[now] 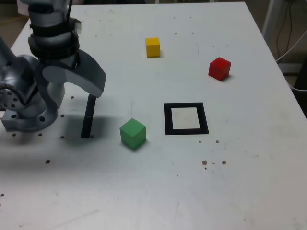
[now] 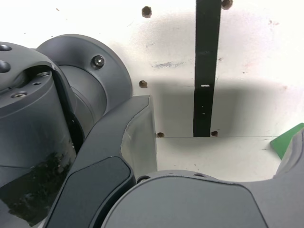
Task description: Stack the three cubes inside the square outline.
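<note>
Wrist view looks down past the folded arm's own housing: the end effector [image 2: 199,199] fills the foreground as a dark grey mass, and its jaws are apart. It holds nothing that can be seen. Beyond it lies a narrow black strip [image 2: 207,66] on the white surface [image 2: 247,42], with a sliver of the green cube [image 2: 290,140] at the edge of the frame.

In the exterior view, the arm sits tucked over its base at the exterior view's left, well apart from the work. The green cube [image 1: 133,133] rests just beside the square outline [image 1: 186,130], on that view's left of it. The yellow cube [image 1: 152,47] and the red cube [image 1: 219,68] stand farther back, apart from each other. The outline's white centre is bare.

No cube appears placed, so the stacking looks unstarted. The likely first move is to unfold toward a cube, perhaps the nearby green one, and descend squarely over it.
</note>
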`<act>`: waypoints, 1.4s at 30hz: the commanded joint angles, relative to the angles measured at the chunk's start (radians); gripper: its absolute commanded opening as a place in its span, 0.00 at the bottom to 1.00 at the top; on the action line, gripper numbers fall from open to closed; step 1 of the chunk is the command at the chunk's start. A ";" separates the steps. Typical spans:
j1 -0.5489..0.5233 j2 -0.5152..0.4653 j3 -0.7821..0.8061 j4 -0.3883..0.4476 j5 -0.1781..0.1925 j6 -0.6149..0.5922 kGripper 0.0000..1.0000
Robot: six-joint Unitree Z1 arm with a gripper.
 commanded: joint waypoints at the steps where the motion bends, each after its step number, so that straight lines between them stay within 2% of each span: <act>1: -0.007 -0.008 0.000 0.009 -0.002 -0.010 1.00; 11: -0.008 -0.047 0.003 0.025 0.010 -0.023 1.00; 23: -0.008 -0.014 -0.040 0.005 0.044 -0.022 1.00; 30: -0.008 0.079 -0.185 0.022 0.058 -0.012 0.99; 36: -0.008 0.167 -0.360 0.108 0.053 0.009 0.99; 42: -0.007 0.259 -0.546 0.209 0.074 0.024 0.99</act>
